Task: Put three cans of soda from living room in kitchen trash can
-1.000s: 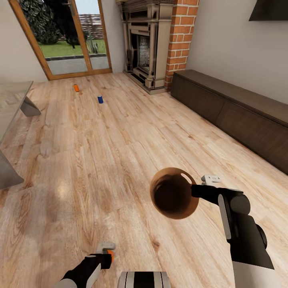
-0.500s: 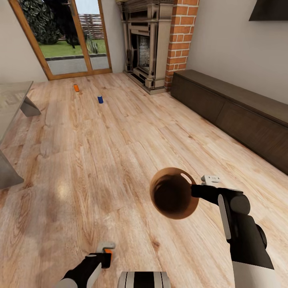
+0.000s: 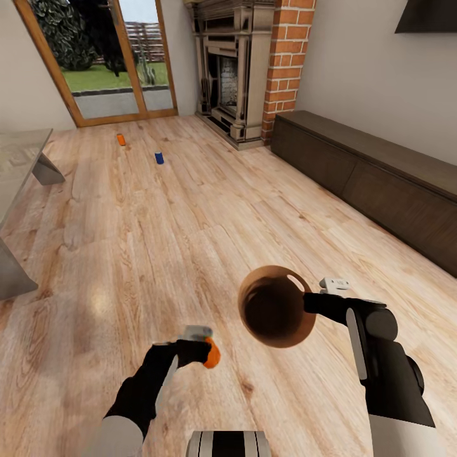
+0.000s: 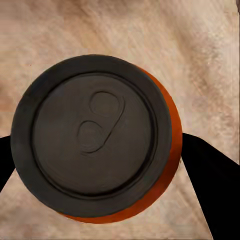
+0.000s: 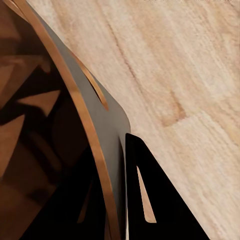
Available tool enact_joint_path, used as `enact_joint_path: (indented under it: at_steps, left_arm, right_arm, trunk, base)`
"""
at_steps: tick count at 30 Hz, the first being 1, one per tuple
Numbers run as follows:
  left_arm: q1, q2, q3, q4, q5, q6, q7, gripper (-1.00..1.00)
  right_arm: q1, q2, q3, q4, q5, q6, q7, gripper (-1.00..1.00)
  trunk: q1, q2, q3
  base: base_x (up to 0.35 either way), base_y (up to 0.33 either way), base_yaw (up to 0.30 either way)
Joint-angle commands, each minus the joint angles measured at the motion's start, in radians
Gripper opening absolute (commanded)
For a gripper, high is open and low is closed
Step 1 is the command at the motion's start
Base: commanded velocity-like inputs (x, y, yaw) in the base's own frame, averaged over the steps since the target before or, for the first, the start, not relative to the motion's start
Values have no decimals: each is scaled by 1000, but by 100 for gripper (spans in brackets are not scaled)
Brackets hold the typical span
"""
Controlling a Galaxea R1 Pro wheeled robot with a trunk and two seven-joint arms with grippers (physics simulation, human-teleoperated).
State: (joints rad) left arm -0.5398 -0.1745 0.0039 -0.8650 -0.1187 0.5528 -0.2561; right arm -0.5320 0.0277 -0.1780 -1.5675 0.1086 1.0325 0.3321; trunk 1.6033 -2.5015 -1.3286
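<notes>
My left arm is reaching forward and bending inward, my left gripper (image 3: 204, 348) clamping an orange can (image 3: 212, 354) between its fingers. My right arm is stretching forward from the shoulder, my right gripper (image 3: 310, 299) pinching the rim of a brown bin (image 3: 274, 307).

orange can (image 3: 212, 353) | brown bin (image 3: 276, 306) | blue can (image 3: 159, 157) | brick chimney (image 3: 283, 60)

A home living room — light wood plank floor (image 3: 158, 241), brick fireplace (image 3: 238, 70) with carved surround, wood-framed glass doors (image 3: 101, 60) onto a garden, and a long dark low cabinet (image 3: 374, 178) along the wall.
</notes>
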Motion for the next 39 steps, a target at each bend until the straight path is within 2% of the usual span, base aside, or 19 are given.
enact_joint_path:
  at_steps: [1, 2, 3, 6, 8, 11, 14, 16, 18, 20, 21, 22, 23, 26, 32, 34, 35, 37, 39]
  left_arm:
    - [1, 0, -3, -121, -13, 19, -32, -100]
    - [8, 4, -11, -237, -13, 74, -69, -100]
    - [19, 6, -14, -309, -14, 109, -83, -100]
    - [68, 9, -21, -479, -14, 196, -102, -100]
    - [87, 13, -50, -571, -14, 254, -115, -100]
    - [93, 16, -94, -616, -13, 296, -129, -100]
    - [95, 17, -165, -655, -12, 335, -147, -100]
    - [96, 19, -194, -667, -12, 355, -154, -100]
    - [96, 24, -201, -670, -11, 363, -158, -100]
    - [96, 42, -198, -672, -11, 373, -235, -100]
    - [96, 65, -192, -672, -11, 381, -314, -100]
    - [97, 108, -172, -673, -12, 390, -403, -100]
    - [97, 131, -159, -673, -12, 394, -432, -100]
    - [97, 184, -131, -673, -12, 413, -473, -100]
    - [97, 273, -123, -675, -12, 432, -498, -100]
    - [97, 294, -122, -675, -12, 437, -520, -100]
    - [97, 311, -121, -675, -11, 440, -567, -100]
    - [97, 318, -121, -675, -12, 441, -613, -100]
    - [97, 324, -122, -675, -12, 442, -710, -100]
  right_arm:
    - [0, 0, 0, 0, -24, 3, 7, -100]
    - [0, 0, 0, 0, -24, 3, 7, -100]
    - [0, 0, 0, 0, -24, 3, 7, -100]
    - [0, 0, 0, 0, -24, 3, 7, -100]
    - [0, 0, 0, 0, -24, 3, 7, -100]
    - [0, 0, 0, 0, -24, 3, 7, -100]
    - [0, -2, -1, 0, -24, 3, 7, -100]
    - [0, -3, -1, 0, -24, 3, 7, -100]
    - [0, -3, -2, 0, -24, 3, 7, -100]
    - [0, -3, -4, 0, -24, 3, 7, -100]
    - [0, -3, -4, 0, -24, 3, 7, -100]
    - [0, -3, -5, 0, -24, 3, 7, -100]
    - [0, -3, -5, 0, -24, 3, 7, -100]
    - [0, -3, -6, 0, -24, 3, 6, -100]
    - [0, -3, -6, 0, -24, 3, 3, -100]
    - [0, -2, -6, 1, -24, 3, 2, -100]
    - [0, -2, -6, 1, -24, 3, 0, -100]
    - [0, -2, -6, 1, -24, 3, 0, -100]
    - [0, -2, -5, 1, -24, 3, -1, -100]
  trunk:
    - [0, 0, 0]
    - [0, 0, 0]
    - [0, 0, 0]
    - [0, 0, 0]
    - [0, 0, 0]
    - [0, 0, 0]
    - [0, 0, 0]
    - [0, 0, 0]
    - [0, 0, 0]
    - [0, 0, 0]
    - [0, 0, 0]
    - [0, 0, 0]
    - [0, 0, 0]
    - [0, 0, 0]
    - [0, 0, 0]
    - [0, 0, 0]
    - [0, 0, 0]
    - [0, 0, 0]
    - [0, 0, 0]
  base:
    - [0, 0, 0]
    - [0, 0, 0]
    - [0, 0, 0]
    - [0, 0, 0]
    - [0, 0, 0]
    - [0, 0, 0]
    - [0, 0, 0]
    - [0, 0, 0]
    - [0, 0, 0]
    - [0, 0, 0]
    - [0, 0, 0]
    - [0, 0, 0]
    - [0, 0, 0]
    - [0, 0, 0]
    - [0, 0, 0]
    - [0, 0, 0]
    - [0, 0, 0]
    - [0, 0, 0]
    - [0, 0, 0]
